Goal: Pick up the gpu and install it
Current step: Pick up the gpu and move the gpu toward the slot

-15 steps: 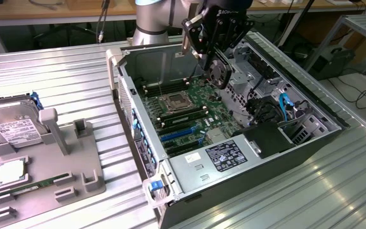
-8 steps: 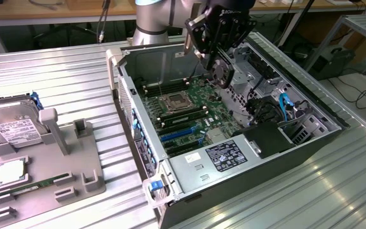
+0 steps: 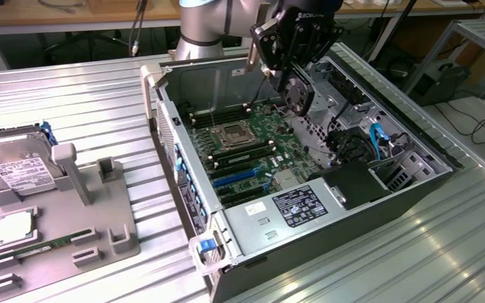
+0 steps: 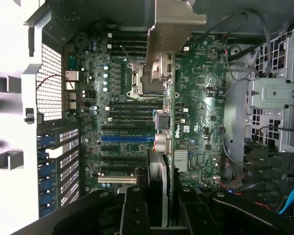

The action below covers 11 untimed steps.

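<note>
- The gpu (image 4: 162,161) is up in the air, clamped in the gripper (image 3: 292,72), over the far end of the open case (image 3: 225,233).
- The dark card stands on edge, its round black fan (image 3: 297,95) facing the near side.
- Its pale bracket (image 4: 174,29) hangs above the board (image 4: 201,98), by the socket.

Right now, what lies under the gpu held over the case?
The motherboard: its processor socket and blue slot show beside the gpu. The strip directly beneath the card is covered.
</note>
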Available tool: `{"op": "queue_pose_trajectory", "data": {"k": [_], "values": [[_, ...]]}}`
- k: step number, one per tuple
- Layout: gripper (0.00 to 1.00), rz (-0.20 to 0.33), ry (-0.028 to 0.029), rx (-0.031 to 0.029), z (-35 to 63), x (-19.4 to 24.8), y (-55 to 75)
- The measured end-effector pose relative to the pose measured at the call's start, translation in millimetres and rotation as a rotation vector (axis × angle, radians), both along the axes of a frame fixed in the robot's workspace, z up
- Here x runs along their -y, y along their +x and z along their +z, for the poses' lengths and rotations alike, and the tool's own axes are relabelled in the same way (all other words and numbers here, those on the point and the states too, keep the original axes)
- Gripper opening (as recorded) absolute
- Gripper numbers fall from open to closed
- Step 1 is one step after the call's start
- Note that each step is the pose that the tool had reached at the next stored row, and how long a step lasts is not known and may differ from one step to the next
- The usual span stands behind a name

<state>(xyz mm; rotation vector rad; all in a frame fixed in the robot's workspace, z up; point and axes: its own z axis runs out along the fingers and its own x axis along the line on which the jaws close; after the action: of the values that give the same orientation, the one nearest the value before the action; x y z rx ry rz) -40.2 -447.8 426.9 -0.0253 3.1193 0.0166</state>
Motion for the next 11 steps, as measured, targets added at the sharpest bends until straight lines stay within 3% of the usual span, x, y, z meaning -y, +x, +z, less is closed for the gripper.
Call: {"op": "queue_pose_trajectory", "data": {"k": [11], "values": [[0.28, 0.0, 0.0, 0.0, -0.1, 0.0, 8.7]]}}
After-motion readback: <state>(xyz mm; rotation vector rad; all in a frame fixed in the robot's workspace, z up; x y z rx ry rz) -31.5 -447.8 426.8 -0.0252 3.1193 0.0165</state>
